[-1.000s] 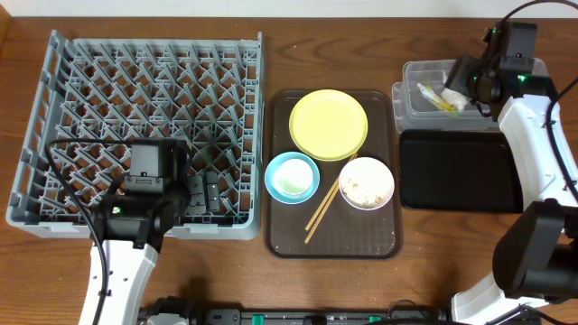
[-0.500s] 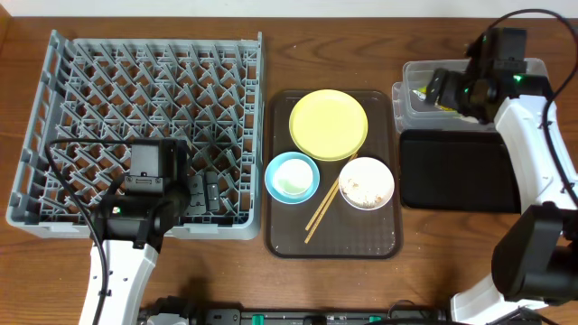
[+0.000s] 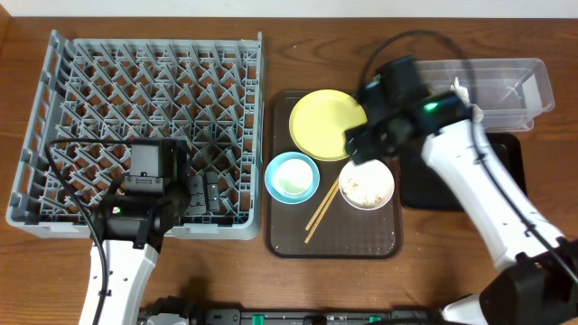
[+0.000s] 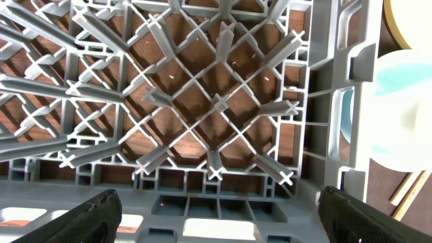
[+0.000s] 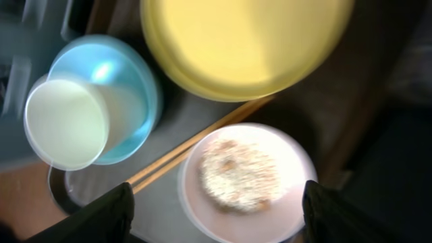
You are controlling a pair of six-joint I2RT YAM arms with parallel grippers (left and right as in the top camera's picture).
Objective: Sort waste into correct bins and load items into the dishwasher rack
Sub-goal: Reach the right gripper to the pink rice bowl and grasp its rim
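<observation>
The grey dishwasher rack (image 3: 135, 90) fills the left, and my open, empty left gripper (image 3: 199, 194) hangs over its front right corner (image 4: 216, 223). My right gripper (image 3: 361, 152) is open and empty above the white bowl (image 3: 384, 181) holding beige rice crumbs (image 5: 236, 175). The gripper's fingers (image 5: 219, 216) are well above that bowl. The yellow plate (image 3: 325, 122), the light-blue bowl (image 3: 274, 167) with the white cup (image 5: 67, 121) in it, and the chopsticks (image 3: 321, 212) lie on the brown tray. The clear tub (image 3: 506, 86) and the black tray (image 3: 510, 176) are at right. The wrapper is hidden.
The brown serving tray (image 3: 343, 239) sits between the rack and the bins. My right arm crosses over the black tray's left part. The rack's pegs (image 4: 202, 101) stand upright under the left wrist. The blue bowl's edge (image 4: 405, 115) shows beside the rack.
My right arm has swung left and forward from over the clear tub to above the white bowl on the brown tray. The left arm has not moved.
</observation>
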